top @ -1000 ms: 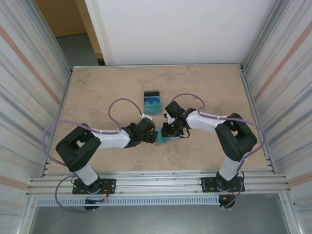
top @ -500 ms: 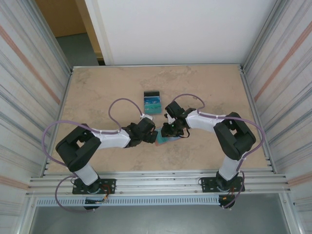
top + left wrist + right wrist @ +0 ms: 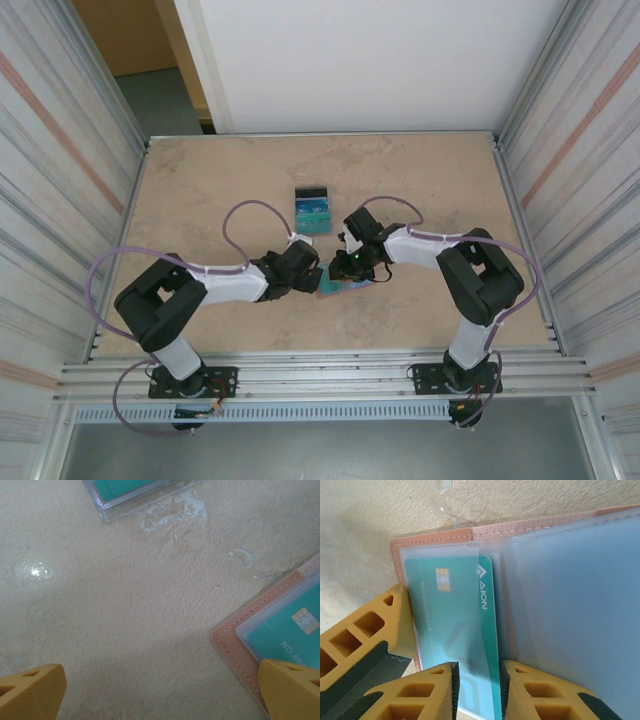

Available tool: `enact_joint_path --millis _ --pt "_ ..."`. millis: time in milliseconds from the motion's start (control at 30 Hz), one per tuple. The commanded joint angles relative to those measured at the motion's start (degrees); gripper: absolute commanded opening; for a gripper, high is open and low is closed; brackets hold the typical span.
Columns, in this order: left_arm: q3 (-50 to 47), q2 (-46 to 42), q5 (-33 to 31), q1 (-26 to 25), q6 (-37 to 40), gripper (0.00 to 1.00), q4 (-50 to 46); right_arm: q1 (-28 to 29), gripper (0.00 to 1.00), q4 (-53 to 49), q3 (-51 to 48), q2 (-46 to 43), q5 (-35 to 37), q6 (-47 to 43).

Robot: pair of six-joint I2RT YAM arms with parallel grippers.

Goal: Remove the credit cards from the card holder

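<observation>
The open reddish-brown leather card holder (image 3: 530, 527) is pictured on the beige tabletop (image 3: 220, 190) between the grippers, a teal plastic credit card (image 3: 455, 615) tucked in its clear pocket. The left gripper (image 3: 160, 680) is spread wide. The right gripper (image 3: 478, 669) is narrowed over the card, and whether it is gripped cannot be told.

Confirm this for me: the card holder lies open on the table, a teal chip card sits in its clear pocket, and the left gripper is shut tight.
One thing is wrong: the left gripper is wide open, as the left wrist view shows. The card holder does lie open on the table, with the teal chip card in its clear pocket.
</observation>
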Motion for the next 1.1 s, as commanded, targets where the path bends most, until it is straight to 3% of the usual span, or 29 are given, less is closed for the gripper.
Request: enact_joint_path --millis 0,367,800,1067 --pt "1.0 1.0 -1.3 0.3 0.0 0.99 -3.5 -1.4 0.28 4.7 -2.3 -1.0 -5.8 2.7" --pt "1.7 1.2 -1.8 0.4 -0.2 0.99 -5.2 -5.7 0.22 19.3 -9.0 -2.6 -17.7 8.0" --pt "2.2 0.9 -1.9 0.4 -0.2 0.99 -6.2 -8.4 0.09 25.3 -12.2 -1.5 -20.4 10.1" --pt "2.6 1.6 -2.0 0.4 -0.2 0.99 -6.8 -9.8 0.06 26.2 -13.4 -1.8 -20.6 10.0"
